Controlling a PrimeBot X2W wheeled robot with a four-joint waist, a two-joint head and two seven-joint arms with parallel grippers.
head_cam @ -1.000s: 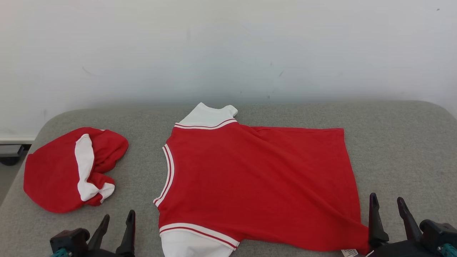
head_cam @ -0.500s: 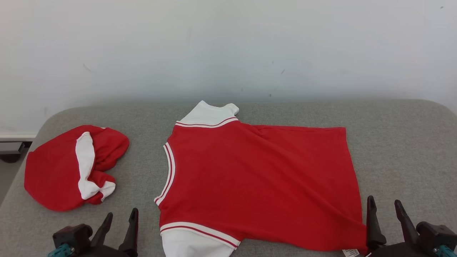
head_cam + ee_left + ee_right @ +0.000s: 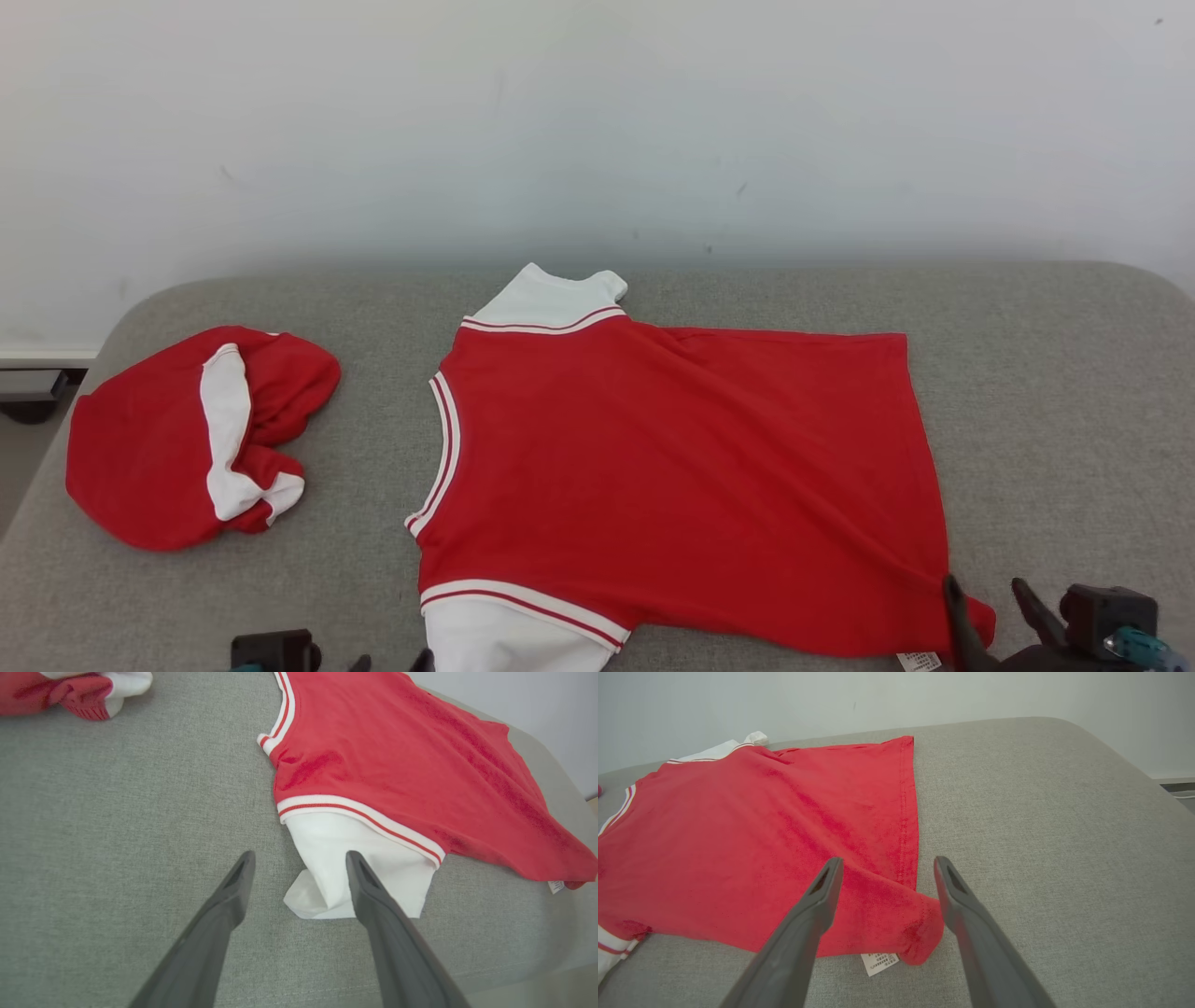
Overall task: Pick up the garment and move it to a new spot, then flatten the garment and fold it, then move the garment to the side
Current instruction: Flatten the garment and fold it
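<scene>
The garment [image 3: 672, 467] is a red shirt with white sleeves, spread flat on the grey cushion [image 3: 1055, 392], collar to the left. My left gripper [image 3: 392, 661] is open at the near edge. In the left wrist view its fingers straddle the near white sleeve [image 3: 322, 858] without pinching it, the left gripper [image 3: 299, 856] standing just above the cloth. My right gripper [image 3: 986, 588] is open at the shirt's near right hem corner. In the right wrist view that rolled corner [image 3: 920, 933] lies between the spread fingers of the right gripper [image 3: 888, 861], with a white label [image 3: 880, 961] beside it.
A second red and white garment [image 3: 149, 448] lies bunched at the cushion's left end. A pale wall [image 3: 597, 121] runs behind the cushion. The cushion's right part is bare grey fabric, and its rounded near edge drops away just below the grippers.
Both grippers have sunk toward the bottom of the head view. The left one has also shifted right, toward the near white sleeve. The shirt lies as before.
</scene>
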